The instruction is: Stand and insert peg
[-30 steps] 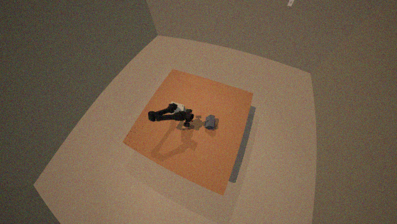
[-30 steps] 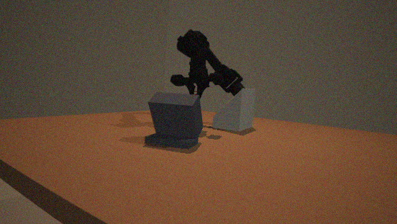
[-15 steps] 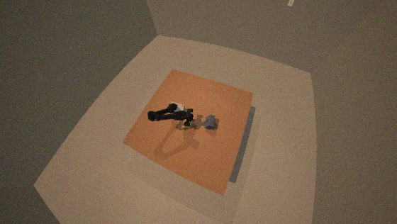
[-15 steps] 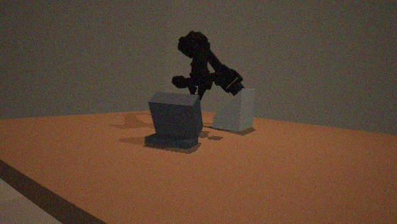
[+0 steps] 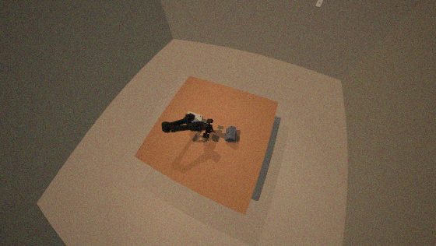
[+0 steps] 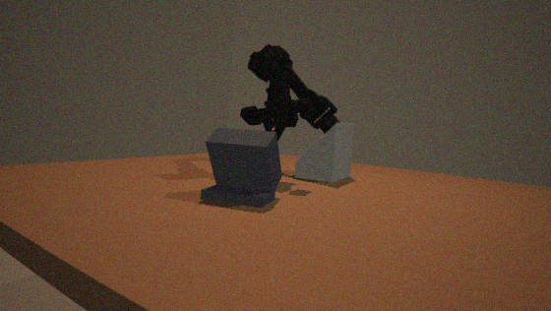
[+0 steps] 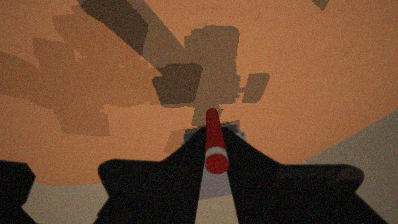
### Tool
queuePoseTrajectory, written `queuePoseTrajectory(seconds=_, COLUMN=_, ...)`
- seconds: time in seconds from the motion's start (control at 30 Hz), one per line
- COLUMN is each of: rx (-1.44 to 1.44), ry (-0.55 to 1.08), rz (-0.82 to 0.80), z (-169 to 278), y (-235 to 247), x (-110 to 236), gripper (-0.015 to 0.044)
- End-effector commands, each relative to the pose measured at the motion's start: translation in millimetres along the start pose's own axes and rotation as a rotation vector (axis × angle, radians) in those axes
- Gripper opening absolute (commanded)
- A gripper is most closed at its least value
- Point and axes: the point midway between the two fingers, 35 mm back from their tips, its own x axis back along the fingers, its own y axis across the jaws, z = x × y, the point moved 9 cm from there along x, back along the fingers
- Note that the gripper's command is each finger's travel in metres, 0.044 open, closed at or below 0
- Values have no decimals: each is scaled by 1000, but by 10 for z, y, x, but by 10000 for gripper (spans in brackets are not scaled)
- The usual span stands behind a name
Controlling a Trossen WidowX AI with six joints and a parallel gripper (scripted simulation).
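My gripper (image 7: 213,131) (image 5: 210,130) (image 6: 275,128) is shut on the red peg (image 7: 213,122). In the wrist view the peg's white band sits near its close end, and its plain end points away from the camera toward the orange table (image 7: 325,60) (image 5: 233,175) (image 6: 344,246). The peg hangs above the table, with shadows beneath it. The blue-grey sloped panel (image 5: 231,133) (image 6: 243,164) stands just beyond the gripper. The exterior view shows the panel from behind, with the gripper near its top edge. The hole is not visible in any view.
The pale grey block of the arm's base (image 6: 327,155) stands behind the panel. A dark strip (image 5: 268,156) (image 6: 49,276) runs along one edge of the table. Pale floor (image 5: 117,202) surrounds the table.
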Motion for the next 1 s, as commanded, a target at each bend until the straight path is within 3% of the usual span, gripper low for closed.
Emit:
queuePoseTrajectory(seconds=0.0, rx=-24, ry=30, rz=6, z=-1, y=-9, x=1, gripper=0)
queuePoseTrajectory(seconds=0.97, rx=-150, ry=232, rz=40, z=-11, y=-93, x=-33, gripper=0)
